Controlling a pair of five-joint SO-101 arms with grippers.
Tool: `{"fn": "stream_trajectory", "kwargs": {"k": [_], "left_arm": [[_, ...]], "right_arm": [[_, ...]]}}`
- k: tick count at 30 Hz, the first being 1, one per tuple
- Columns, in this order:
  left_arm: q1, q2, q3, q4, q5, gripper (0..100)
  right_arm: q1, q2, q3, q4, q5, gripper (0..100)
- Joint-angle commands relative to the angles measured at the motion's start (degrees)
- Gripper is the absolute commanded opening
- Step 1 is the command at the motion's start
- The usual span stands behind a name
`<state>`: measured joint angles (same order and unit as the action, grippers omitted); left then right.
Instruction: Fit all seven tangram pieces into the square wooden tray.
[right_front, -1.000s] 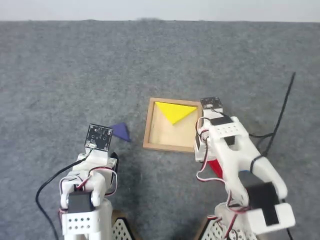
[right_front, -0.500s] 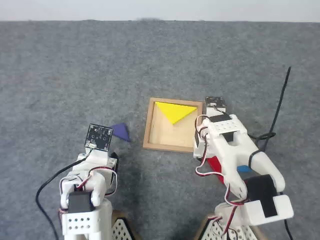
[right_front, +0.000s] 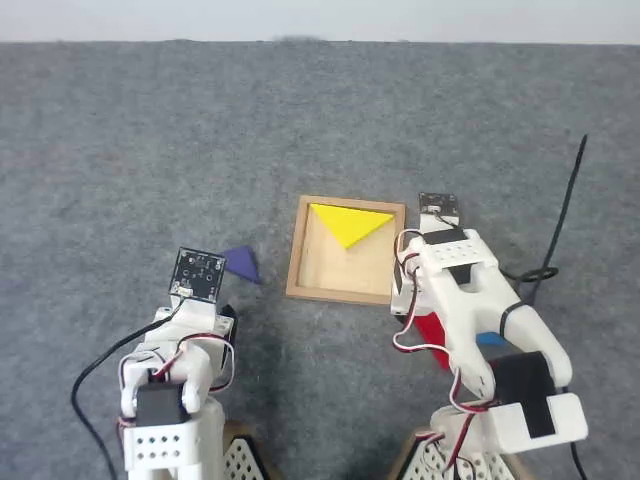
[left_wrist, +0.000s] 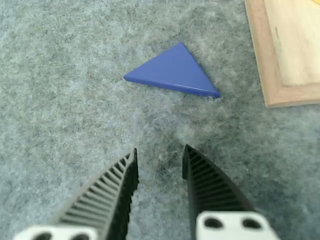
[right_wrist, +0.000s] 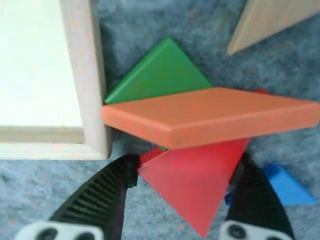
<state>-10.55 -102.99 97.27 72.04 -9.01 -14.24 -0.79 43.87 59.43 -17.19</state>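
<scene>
The square wooden tray (right_front: 298, 262) holds one yellow triangle (right_front: 350, 222) at its far side. A blue triangle (left_wrist: 172, 72) lies flat on the carpet left of the tray (left_wrist: 262, 55), just ahead of my open left gripper (left_wrist: 159, 162), which holds nothing. Beside the tray's right wall (right_wrist: 82, 75) lies a pile: an orange parallelogram (right_wrist: 210, 115) rests over a green triangle (right_wrist: 160, 70) and a red triangle (right_wrist: 192, 185). My right gripper (right_wrist: 186, 165) is open, its fingers either side of the red triangle. A small blue piece (right_wrist: 285, 182) and a wood-coloured triangle (right_wrist: 267, 17) lie close by.
Grey carpet covers the table. The right arm (right_front: 450, 275) stands over the pile at the tray's right edge, with red (right_front: 430, 330) and blue (right_front: 490, 340) pieces peeking out. A black cable (right_front: 565, 220) runs along the right side. Open carpet lies beyond the tray.
The right arm has shifted a little to the right, off the tray's right edge. The left arm and the blue triangle have stayed put.
</scene>
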Motion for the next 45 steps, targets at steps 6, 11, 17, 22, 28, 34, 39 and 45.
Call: {"fn": "stream_trajectory", "kwargs": {"k": [6, 11, 17, 22, 28, 34, 39, 45], "left_arm": [[-0.4, -1.1, -0.8, 0.3, 0.5, 14], [-0.4, -1.1, -0.8, 0.3, 0.5, 14], [-0.4, -1.1, -0.8, 0.3, 0.5, 14], [-0.4, -1.1, -0.8, 0.3, 0.5, 14], [-0.4, -1.1, -0.8, 0.3, 0.5, 14], [-0.4, -1.1, -0.8, 0.3, 0.5, 14], [-0.4, -1.1, -0.8, 0.3, 0.5, 14], [-0.4, -1.1, -0.8, 0.3, 0.5, 14]], "right_arm": [[7.3, 0.9, -7.3, 1.5, 2.1, 18.8], [9.3, 1.0, -11.0, 1.8, 2.5, 18.8], [9.5, 0.9, -14.2, 2.9, 4.8, 18.8], [9.0, 0.9, -22.2, 10.0, 4.9, 18.8], [5.8, 0.9, -29.8, 15.5, 4.9, 18.8], [5.8, 1.5, -25.8, 14.1, 4.1, 19.2], [9.4, 1.5, -19.7, 6.5, -2.5, 19.2], [13.5, 1.7, -16.6, 6.0, -2.5, 19.2]]}}
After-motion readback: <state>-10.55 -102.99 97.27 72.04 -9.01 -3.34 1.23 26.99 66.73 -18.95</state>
